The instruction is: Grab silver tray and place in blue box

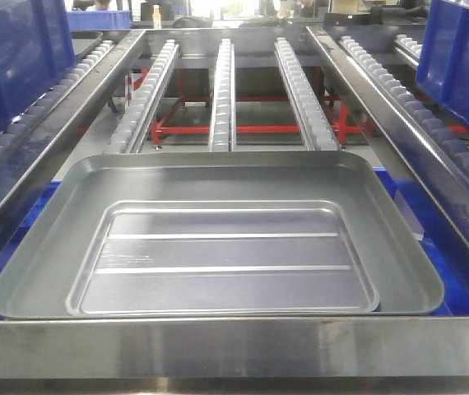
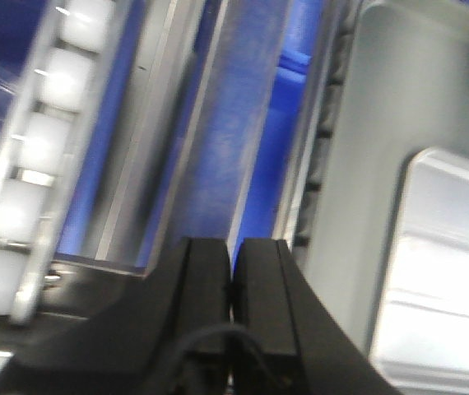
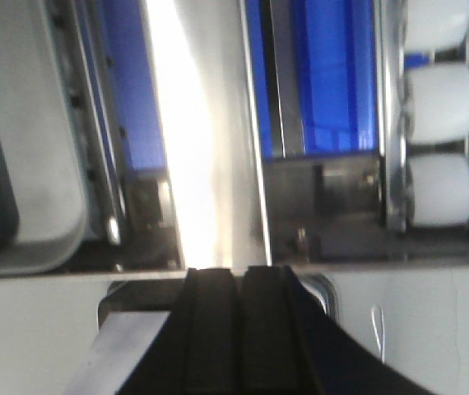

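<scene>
The silver tray (image 1: 218,239) lies flat in the front view's middle, over the blue box (image 1: 436,247), whose blue edges show at the tray's left and right sides. Neither gripper appears in the front view. In the left wrist view my left gripper (image 2: 233,267) is shut with nothing between its black fingers, and the silver tray (image 2: 366,164) sits to its right. In the right wrist view my right gripper (image 3: 239,280) is also shut and empty, above a steel frame bar, with a rounded corner of the silver tray (image 3: 29,164) to its left.
Three roller rails (image 1: 222,90) run away behind the tray over a red frame. Sloped roller conveyors flank it, carrying tall blue crates (image 1: 12,58) at the left and another (image 1: 461,58) at the right. A steel bar (image 1: 234,346) crosses the front.
</scene>
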Action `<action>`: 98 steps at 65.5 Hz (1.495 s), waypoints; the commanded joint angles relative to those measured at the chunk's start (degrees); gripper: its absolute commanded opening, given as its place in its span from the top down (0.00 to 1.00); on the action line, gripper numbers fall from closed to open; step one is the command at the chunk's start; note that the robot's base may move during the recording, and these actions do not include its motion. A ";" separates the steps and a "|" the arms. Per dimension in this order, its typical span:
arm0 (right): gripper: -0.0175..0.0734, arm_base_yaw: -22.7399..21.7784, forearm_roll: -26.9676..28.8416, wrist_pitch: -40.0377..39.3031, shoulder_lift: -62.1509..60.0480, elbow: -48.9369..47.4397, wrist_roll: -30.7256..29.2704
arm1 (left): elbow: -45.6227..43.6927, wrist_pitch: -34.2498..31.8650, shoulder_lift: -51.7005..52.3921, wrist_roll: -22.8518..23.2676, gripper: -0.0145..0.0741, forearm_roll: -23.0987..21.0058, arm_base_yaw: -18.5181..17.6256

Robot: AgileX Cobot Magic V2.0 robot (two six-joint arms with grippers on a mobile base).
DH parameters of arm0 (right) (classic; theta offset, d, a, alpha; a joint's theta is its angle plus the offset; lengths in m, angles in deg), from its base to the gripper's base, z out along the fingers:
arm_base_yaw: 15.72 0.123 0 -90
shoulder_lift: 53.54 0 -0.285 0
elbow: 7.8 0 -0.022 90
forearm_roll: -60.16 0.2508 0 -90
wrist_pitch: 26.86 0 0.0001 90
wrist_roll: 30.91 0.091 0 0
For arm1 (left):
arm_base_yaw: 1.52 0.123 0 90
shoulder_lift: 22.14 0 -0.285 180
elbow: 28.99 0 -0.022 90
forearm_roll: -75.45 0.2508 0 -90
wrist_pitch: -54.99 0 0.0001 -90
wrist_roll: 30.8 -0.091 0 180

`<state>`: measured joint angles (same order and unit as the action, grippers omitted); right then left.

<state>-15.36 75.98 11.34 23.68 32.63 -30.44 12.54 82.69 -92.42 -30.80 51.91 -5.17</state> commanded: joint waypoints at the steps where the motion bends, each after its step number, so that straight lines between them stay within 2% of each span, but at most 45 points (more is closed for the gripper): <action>1: 0.75 -0.20 1.25 -2.16 -0.91 -3.39 -0.90 | -2.09 -2.98 -0.16 0.00 0.85 -3.19 -0.36; 6: 0.75 0.82 1.29 -0.31 -0.91 -5.24 -0.84 | -2.20 -2.34 -0.49 0.00 0.85 -3.19 -0.40; 11: 0.75 3.99 1.29 0.65 -0.85 -7.47 0.68 | -3.15 -0.41 -0.49 0.00 0.84 -2.01 -2.68; 15: 0.75 7.48 0.94 -0.40 -0.89 -8.90 3.73 | -5.01 1.33 -0.49 0.00 0.84 1.16 -6.65; 17: 0.75 10.09 -0.07 -2.02 -0.76 -9.69 6.99 | -6.12 1.61 -0.49 0.00 0.84 4.13 -10.72; 19: 0.75 11.87 -1.26 -3.13 -0.68 -10.16 9.47 | -6.82 1.38 -0.63 0.74 0.84 5.72 -12.99; 22: 0.75 15.25 -4.54 -4.37 -0.03 -10.98 14.24 | -8.06 1.39 -1.25 5.52 0.84 8.69 -16.60; 25: 0.75 18.26 -10.24 -4.24 1.37 -12.03 21.08 | -9.69 2.07 -2.55 14.78 0.84 13.69 -20.10; 26: 0.75 18.92 -11.58 -4.09 1.69 -12.25 22.55 | -10.41 2.57 -3.21 18.72 0.84 16.17 -21.24; 29: 0.75 21.05 -15.50 -2.93 2.95 -12.94 27.55 | -12.25 4.28 -4.86 26.44 0.84 21.84 -23.50; 32: 0.75 22.86 -19.36 -1.56 4.55 -13.83 31.82 | -14.33 7.20 -7.22 35.46 0.84 29.60 -26.02; 34: 0.75 23.94 -21.71 -0.78 5.68 -14.52 33.92 | -15.95 9.81 -9.10 39.86 0.84 35.22 -27.82; 37: 0.75 25.07 -23.88 -0.39 7.13 -15.55 35.36 | -17.87 13.29 -11.86 43.53 0.84 41.58 -30.41; 40: 0.75 25.96 -24.32 -0.47 8.44 -16.62 35.71 | -20.06 15.85 -14.51 45.04 0.84 45.01 -32.74; 49: 0.75 26.80 -24.32 -0.85 12.83 -19.58 35.71 | -25.19 17.61 -21.60 45.48 0.84 43.58 -35.75; 61: 0.75 27.00 -23.77 -2.23 18.68 -21.78 35.71 | -29.52 17.21 -28.68 45.48 0.84 39.51 -35.96; 71: 0.75 27.17 -23.30 -4.53 19.57 -21.86 35.71 | -29.89 16.93 -29.75 45.48 0.84 37.25 -35.96; 98: 0.75 27.88 -22.38 -3.02 20.52 -21.86 35.71 | -29.89 16.62 -29.75 44.52 0.84 37.52 -35.83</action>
<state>12.27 53.78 9.40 45.76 12.61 5.01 -15.54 100.38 -124.42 13.84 88.77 -40.69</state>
